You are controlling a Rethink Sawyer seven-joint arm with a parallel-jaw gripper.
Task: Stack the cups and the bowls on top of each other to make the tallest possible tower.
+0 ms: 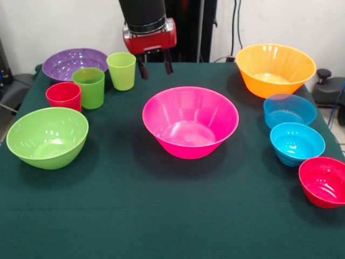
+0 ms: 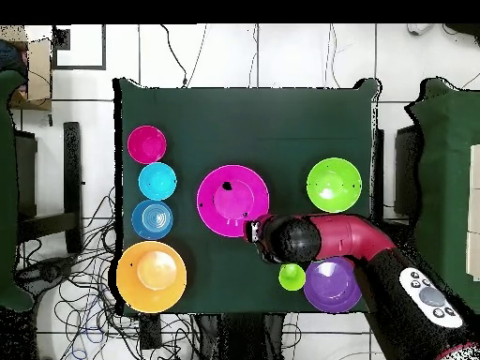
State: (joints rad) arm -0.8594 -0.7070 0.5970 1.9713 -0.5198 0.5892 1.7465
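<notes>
Fingers spread open and empty, our gripper (image 1: pixel 154 66) hangs at top centre; we see the lime-green cup (image 1: pixel 122 70) just left, pink bowl (image 1: pixel 190 121) below.

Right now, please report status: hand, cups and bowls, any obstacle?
Hand open, empty, above table behind pink bowl. Nothing stacked yet; cups and bowls stand apart. Nothing in the way.

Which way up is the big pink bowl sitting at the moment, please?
Upright. The pink bowl rests on its narrow base, its wide rim facing up and its inside showing empty.
</notes>
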